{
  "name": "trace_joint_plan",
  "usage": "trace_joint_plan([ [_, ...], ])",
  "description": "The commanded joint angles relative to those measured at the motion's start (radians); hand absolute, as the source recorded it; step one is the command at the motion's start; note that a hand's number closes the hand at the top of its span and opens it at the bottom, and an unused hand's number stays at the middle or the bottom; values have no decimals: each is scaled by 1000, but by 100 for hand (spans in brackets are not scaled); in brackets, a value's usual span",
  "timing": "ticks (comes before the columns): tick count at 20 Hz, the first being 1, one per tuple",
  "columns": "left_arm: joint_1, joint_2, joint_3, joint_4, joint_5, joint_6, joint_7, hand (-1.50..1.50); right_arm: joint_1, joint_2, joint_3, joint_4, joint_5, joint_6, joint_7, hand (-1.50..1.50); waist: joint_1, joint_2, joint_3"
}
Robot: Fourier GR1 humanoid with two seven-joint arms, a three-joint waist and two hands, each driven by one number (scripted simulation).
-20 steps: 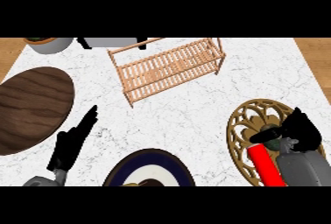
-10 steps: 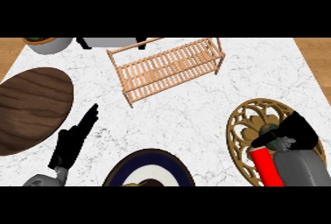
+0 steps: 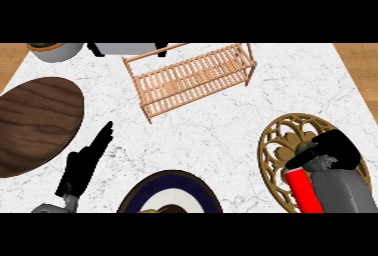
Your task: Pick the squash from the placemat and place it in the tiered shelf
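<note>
Dark-rimmed plate point(image 3: 171, 192): nearest, at the lower edge in the middle, cut off by the edge, lying on the white marble surface point(image 3: 221, 130).
Right robot hand point(image 3: 328, 150): at the lower right, lowered onto the gold openwork placemat point(image 3: 284, 135); its fingers curl downward over something small, grey-green and mottled.
Squash point(image 3: 319, 161): apparently the mottled thing under that hand, on the placemat; the hand and grey forearm hide most of it, so whether the fingers actually close round it I cannot tell.
Red cylinder point(image 3: 303, 191): beside the right forearm, just below the hand, covering part of the placemat.
Left robot hand point(image 3: 85, 162): lower left, resting over the surface with fingers straight and together, pointing up and right, holding nothing.
Wooden oval board point(image 3: 33, 125): at the left edge, just beside the left robot hand.
Tiered shelf point(image 3: 192, 77): far, upper middle, light slatted wood, well apart from the placemat, with bare marble between them.
Bowl point(image 3: 52, 49): far left corner, partly cut off.
Grey object point(image 3: 129, 48): far edge beside the bowl, too cropped to name.
</note>
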Motion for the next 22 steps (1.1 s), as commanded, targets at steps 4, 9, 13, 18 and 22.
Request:
trace_joint_plan([
  [4, 8, -29, 31, 10, -37, -16, -6, 0, -52, 46, 4, 166, 95, -104, 20, 150, 5, 8, 7],
  [9, 18, -41, 44, 19, -42, -42, -23, 0, -33, 21, 11, -14, 167, -16, 109, 150, -2, 5, 6],
  [13, -6, -45, 42, 33, -43, -41, -5, 0, -78, 2, 153, 4, 86, 81, -279, 150, 12, 7, 7],
  [18, -9, -32, 41, 6, -50, -39, 15, 0, -90, -43, 342, -116, 8, 203, -634, 150, 13, -2, 8],
  [22, 5, -75, 30, -25, -68, 1, 47, 0, -47, -112, 300, -304, -39, 228, -684, 150, -11, 0, 7],
])
